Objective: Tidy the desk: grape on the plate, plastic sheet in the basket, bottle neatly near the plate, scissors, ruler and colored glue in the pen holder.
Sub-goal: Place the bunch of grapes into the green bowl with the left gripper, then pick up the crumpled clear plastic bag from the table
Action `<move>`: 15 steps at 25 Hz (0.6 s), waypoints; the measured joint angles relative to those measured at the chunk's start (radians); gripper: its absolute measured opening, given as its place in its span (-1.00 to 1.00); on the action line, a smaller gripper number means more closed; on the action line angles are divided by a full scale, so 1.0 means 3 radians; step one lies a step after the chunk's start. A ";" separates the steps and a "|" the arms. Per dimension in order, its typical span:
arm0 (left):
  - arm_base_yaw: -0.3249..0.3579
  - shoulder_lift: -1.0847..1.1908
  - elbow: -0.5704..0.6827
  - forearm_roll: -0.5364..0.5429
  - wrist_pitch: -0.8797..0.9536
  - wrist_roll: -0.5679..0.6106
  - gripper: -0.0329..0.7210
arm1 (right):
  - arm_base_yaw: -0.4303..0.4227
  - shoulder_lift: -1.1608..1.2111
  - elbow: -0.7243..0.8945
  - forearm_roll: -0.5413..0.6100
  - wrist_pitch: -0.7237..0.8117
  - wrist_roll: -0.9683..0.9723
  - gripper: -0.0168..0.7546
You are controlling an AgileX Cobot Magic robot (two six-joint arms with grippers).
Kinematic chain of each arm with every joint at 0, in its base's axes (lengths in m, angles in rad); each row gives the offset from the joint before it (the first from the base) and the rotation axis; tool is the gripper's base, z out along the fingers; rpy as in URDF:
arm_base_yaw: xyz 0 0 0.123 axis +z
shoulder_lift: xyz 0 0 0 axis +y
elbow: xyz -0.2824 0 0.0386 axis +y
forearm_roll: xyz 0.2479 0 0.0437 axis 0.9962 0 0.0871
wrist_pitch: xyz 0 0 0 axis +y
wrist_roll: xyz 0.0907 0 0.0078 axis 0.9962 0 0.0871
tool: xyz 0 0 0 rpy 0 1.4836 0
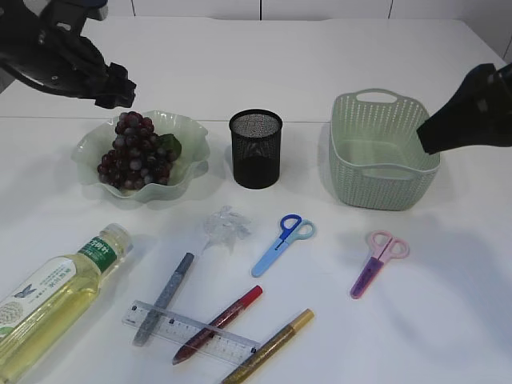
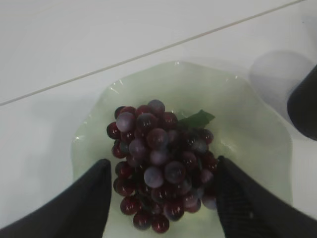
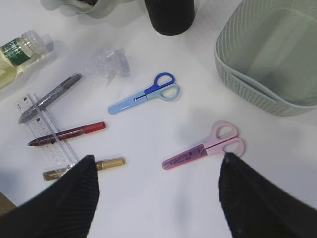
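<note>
Exterior view: the grape bunch (image 1: 136,152) sits on the plate (image 1: 192,148), left of the empty pen holder (image 1: 256,148); the basket (image 1: 380,152), right of the holder, is empty too. In front of the holder lies the crumpled plastic sheet (image 1: 226,226), likely light and springy, best pinched at a raised fold.

Left wrist view: the left pincer (image 2: 161,191) spreads wide, straddling the grapes.

Right wrist view: the right pincer (image 3: 158,191) spreads wide over the pink scissors (image 3: 205,147).
</note>
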 joint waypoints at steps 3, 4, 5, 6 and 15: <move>0.0000 -0.0195 -0.0012 0.0028 0.0331 0.0000 0.37 | 0.0000 0.0000 0.0000 -0.0002 0.0066 0.0077 0.56; 0.0000 -0.0270 -0.0026 0.0028 0.0451 -0.0014 0.37 | 0.0000 0.0000 0.0000 -0.0009 0.0090 0.0169 0.56; 0.0000 -0.0334 -0.0042 0.0028 0.0560 -0.0059 0.37 | 0.0000 0.0000 0.0000 -0.0018 0.0115 0.0309 0.56; 0.0000 -0.0410 -0.0055 0.0028 0.0681 -0.0110 0.37 | 0.0000 0.0008 0.0000 -0.0038 0.0161 0.0464 0.56; 0.0000 -0.0926 -0.0242 0.0028 0.1727 -0.0699 0.37 | 0.0000 0.0106 0.0000 -0.0157 0.0607 0.0849 0.56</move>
